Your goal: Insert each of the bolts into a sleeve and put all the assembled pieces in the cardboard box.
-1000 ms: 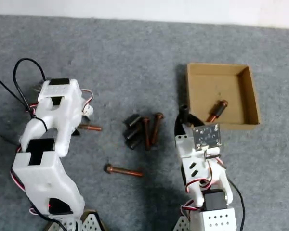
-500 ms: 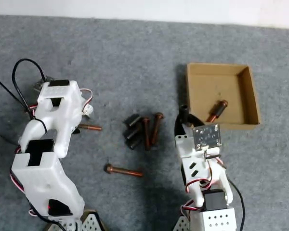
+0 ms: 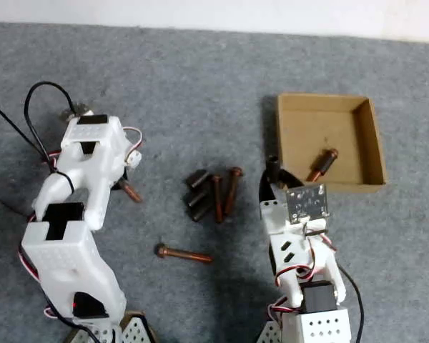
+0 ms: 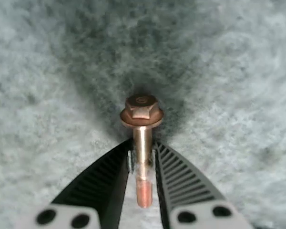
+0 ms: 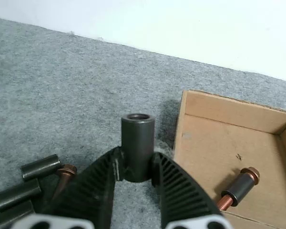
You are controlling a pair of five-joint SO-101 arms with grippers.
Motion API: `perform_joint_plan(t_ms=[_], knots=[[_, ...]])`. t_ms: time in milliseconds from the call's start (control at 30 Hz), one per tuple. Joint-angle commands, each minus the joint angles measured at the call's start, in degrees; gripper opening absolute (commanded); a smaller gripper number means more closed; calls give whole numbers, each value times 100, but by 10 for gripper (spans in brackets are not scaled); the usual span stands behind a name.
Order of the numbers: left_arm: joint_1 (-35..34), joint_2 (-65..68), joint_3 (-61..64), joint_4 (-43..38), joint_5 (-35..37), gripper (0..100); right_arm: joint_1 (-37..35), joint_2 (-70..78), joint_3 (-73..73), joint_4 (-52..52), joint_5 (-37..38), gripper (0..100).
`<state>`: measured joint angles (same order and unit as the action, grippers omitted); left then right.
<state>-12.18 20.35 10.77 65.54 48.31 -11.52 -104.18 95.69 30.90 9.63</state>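
My left gripper (image 4: 143, 164) is shut on a copper bolt (image 4: 142, 138), head pointing away from the wrist, over grey carpet; in the high view that bolt (image 3: 131, 191) sticks out from under the left arm. My right gripper (image 5: 136, 169) is shut on a dark sleeve (image 5: 137, 145), held upright beside the cardboard box (image 5: 271, 125). The box (image 3: 375, 143) holds one assembled bolt-and-sleeve piece (image 3: 322, 165). Between the arms lie three dark sleeves (image 3: 196, 195) and two bolts (image 3: 224, 193). One more bolt (image 3: 184, 254) lies nearer the arm bases.
Grey carpet covers the table, with open room at the far side and the far left. A white wall (image 5: 181, 24) runs along the back edge. Black cables (image 3: 36, 114) loop beside the left arm.
The left arm has shifted slightly and closed its gripper on its bolt, which has turned from lying sideways to pointing diagonally. The right arm has not moved.
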Motion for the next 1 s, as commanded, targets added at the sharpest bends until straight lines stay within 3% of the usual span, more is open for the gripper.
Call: perform_joint_plan(t_ms=[0,200,467,867,967], knots=[[-4,-1297,-215,281,-396,3,-22,-110,409,-198,79,5],[-4,-3732,215,721,-958,3,-22,-119,391,-180,62,5],[-4,-6870,2062,703,-1574,3,-22,-119,374,-163,53,5],[13,-11802,5604,-607,-1996,4,-444,-119,259,259,88,5],[321,-12629,6158,-967,-1987,4,-585,-119,215,523,88,5]])
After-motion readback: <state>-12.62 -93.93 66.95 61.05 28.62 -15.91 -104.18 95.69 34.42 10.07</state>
